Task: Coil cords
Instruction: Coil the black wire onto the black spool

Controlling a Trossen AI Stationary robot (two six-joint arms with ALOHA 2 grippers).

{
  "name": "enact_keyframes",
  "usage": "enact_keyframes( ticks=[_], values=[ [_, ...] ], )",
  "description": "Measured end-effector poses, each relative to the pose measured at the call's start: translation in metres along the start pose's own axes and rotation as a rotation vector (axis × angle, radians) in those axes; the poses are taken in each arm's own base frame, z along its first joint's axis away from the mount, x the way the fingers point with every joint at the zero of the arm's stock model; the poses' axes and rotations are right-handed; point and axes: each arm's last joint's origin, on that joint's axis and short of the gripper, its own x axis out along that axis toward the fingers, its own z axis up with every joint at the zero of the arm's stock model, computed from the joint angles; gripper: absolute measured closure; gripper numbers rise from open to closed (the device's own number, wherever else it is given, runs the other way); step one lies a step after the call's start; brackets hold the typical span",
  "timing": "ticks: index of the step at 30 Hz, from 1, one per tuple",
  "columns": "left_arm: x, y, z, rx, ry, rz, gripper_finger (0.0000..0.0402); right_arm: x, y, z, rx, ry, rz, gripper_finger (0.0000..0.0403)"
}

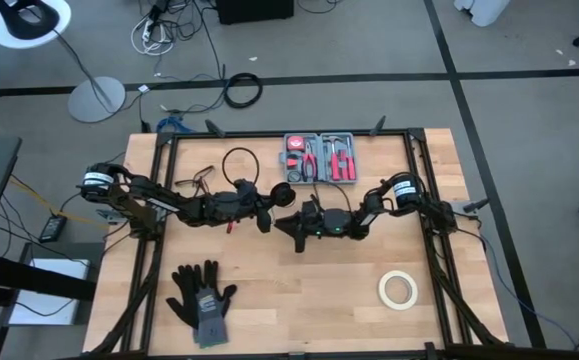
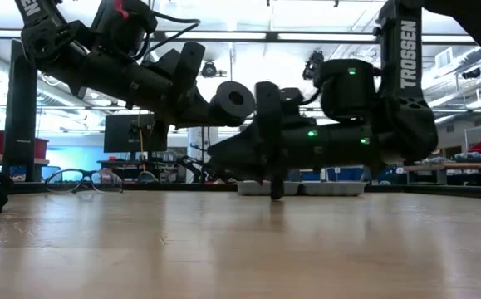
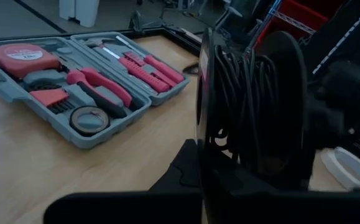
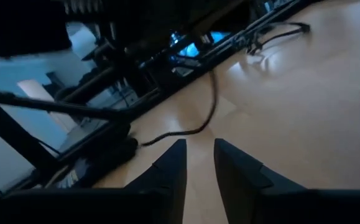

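Overhead, the left gripper (image 1: 266, 208) sits at the middle of the surface (image 1: 299, 300), closed on the cord's round black disc (image 1: 282, 193). The left arm's own thin black cable makes one loose ring, beside a pair of glasses (image 1: 197, 180) and left of the open tool case (image 1: 321, 157). The right gripper (image 1: 296, 232) points left, just below the disc. A white tape roll (image 1: 397, 288) lies at lower right, black gloves (image 1: 201, 295) at lower left.

From surface level, the disc (image 2: 234, 100) is held up off the wood, its flat face with a centre hole turned to the camera. The right gripper (image 2: 277, 189) points nearly level, its tip above the surface.

At the left wrist, the disc (image 3: 207, 106) stands on edge, its axis running across the frame, with turns of cord (image 3: 248, 99) wound behind it; the left gripper's own fingers show at its lower edge.

At the right wrist, the right gripper (image 4: 199, 165) is slightly open, nothing between its fingers. Beyond them a stretch of cord (image 4: 198, 127) curves over the wood toward the upper centre.
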Motion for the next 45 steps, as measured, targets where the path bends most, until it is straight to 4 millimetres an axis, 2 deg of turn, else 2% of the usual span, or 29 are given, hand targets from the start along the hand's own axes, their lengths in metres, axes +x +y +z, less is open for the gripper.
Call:
enact_keyframes(
  ticks=[6,16,27,41,45],
  values=[
    [0.000,0.000,0.001,-0.002,-0.009,-0.002,0.0401,-0.014,-0.003,0.001,0.041,-0.031,0.017,0.0323],
    [0.000,-0.001,0.002,-0.006,-0.028,0.008,0.0401,0.011,0.005,0.006,-0.004,-0.025,0.020,0.0325],
    [0.000,-0.001,0.002,-0.004,-0.026,-0.004,0.0401,0.012,0.004,0.010,-0.029,-0.042,0.037,0.0369],
    [0.000,-0.001,0.002,-0.006,-0.027,-0.007,0.0401,0.014,-0.009,0.015,-0.052,-0.026,0.008,0.0400],
    [0.000,-0.001,0.002,-0.003,-0.022,-0.005,0.0401,0.005,-0.013,0.012,-0.039,-0.006,-0.019,0.0401]
  ],
)
